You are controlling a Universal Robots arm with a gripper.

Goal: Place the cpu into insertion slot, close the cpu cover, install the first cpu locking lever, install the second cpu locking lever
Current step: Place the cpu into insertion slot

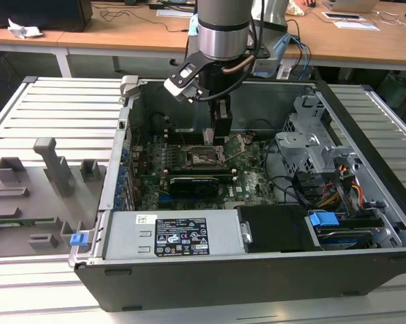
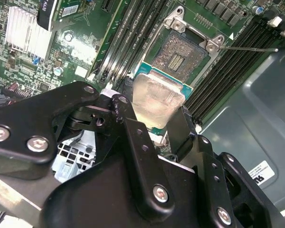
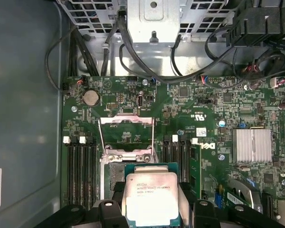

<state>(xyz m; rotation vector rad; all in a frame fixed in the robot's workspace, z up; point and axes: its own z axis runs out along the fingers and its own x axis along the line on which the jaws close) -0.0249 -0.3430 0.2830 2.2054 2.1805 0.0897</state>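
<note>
While memory slots (image 2: 128, 42) flank the insertion slot (image 2: 182, 52), tool (image 2: 151, 113) grips cpu (image 2: 154, 92)

Arm (image 1: 223, 27) vertical — gripper (image 2: 154, 111) clamped tight

cpu (image 3: 151, 197) lid seen as dull silver metal; gripper (image 2: 151, 109) finished matt black; circuit board (image 3: 189, 102) coated smooth green.

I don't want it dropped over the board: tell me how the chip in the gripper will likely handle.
The chip looks a stiff, flat plate, so it should not bend in the gripper. Its smooth metal top and thin edges may make it slippery. It is probably light, yet fragile if knocked against the socket.
</note>
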